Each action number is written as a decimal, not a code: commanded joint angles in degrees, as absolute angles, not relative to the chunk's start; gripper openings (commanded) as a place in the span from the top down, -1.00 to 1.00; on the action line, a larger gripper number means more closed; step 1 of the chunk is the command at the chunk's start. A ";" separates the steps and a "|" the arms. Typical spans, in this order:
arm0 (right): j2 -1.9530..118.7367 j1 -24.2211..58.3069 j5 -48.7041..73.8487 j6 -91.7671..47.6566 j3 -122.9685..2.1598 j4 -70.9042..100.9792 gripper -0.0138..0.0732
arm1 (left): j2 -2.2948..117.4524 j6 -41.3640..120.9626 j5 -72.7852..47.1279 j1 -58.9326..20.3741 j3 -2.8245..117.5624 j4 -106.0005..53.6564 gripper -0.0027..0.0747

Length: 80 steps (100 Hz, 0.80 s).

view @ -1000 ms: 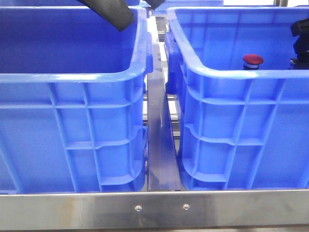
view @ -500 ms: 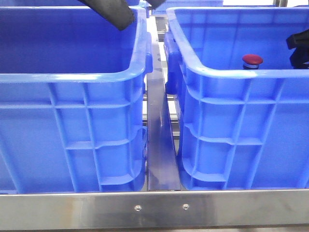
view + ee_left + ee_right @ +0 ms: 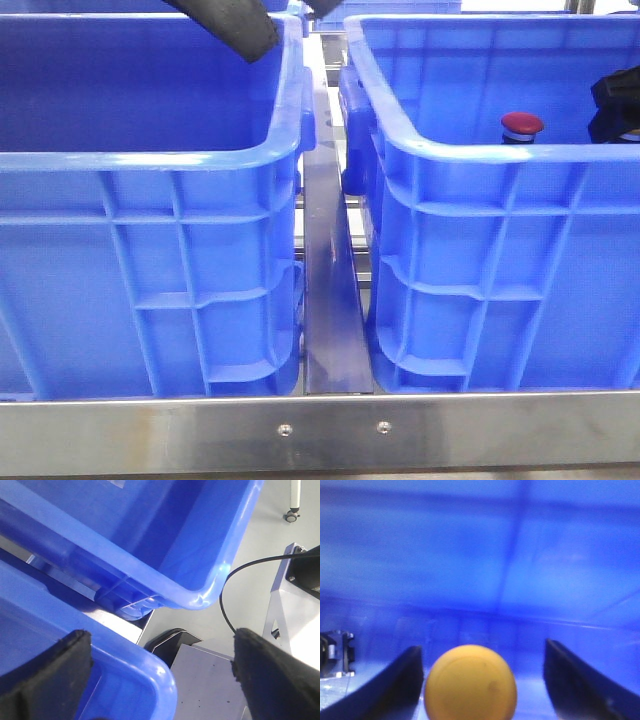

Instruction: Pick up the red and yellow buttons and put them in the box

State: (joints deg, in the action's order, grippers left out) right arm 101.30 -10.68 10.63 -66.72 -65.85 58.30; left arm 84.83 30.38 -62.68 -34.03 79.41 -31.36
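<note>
Progress: both buttons moved into right crate | yellow-orange domed push button [image 3: 470, 682] sat between right gripper [image 3: 480, 690] jaws, wide, not closed | dark red domed push button [image 3: 522, 124] inside right deep blue plastic crate [image 3: 480, 160] | left gripper [image 3: 160, 680] jaws wide, empty, above crate rims.

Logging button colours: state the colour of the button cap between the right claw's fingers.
Yellow-orange button cap, shown best in the right wrist view.

No readable text or labels anywhere — crates, buttons, frame (all plain).
</note>
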 commanded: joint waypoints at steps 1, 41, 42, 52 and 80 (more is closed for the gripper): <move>98.09 -10.80 10.26 -67.09 -67.53 58.85 -0.58 | 82.99 30.32 -61.04 -34.40 80.91 -34.12 -0.50; 90.41 -10.87 17.73 -67.09 -66.23 58.66 -0.58 | 82.99 30.32 -60.19 -34.40 80.91 -32.81 -0.50; 89.94 -10.87 17.74 -67.09 -66.03 58.65 -0.58 | 82.99 30.32 -60.19 -34.40 80.91 -32.52 -0.50; 86.44 -10.87 17.79 -67.09 -63.85 58.22 -0.57 | 82.76 30.32 -59.89 -34.29 80.91 -30.76 -0.50; 73.93 -10.87 19.79 -67.09 -55.76 58.22 0.14 | 80.75 24.19 -52.63 -34.05 80.66 -25.86 -0.18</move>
State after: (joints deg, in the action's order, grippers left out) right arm 79.51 -10.68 19.40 -66.72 -56.27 57.67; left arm 83.74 28.22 -57.15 -34.03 79.41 -26.78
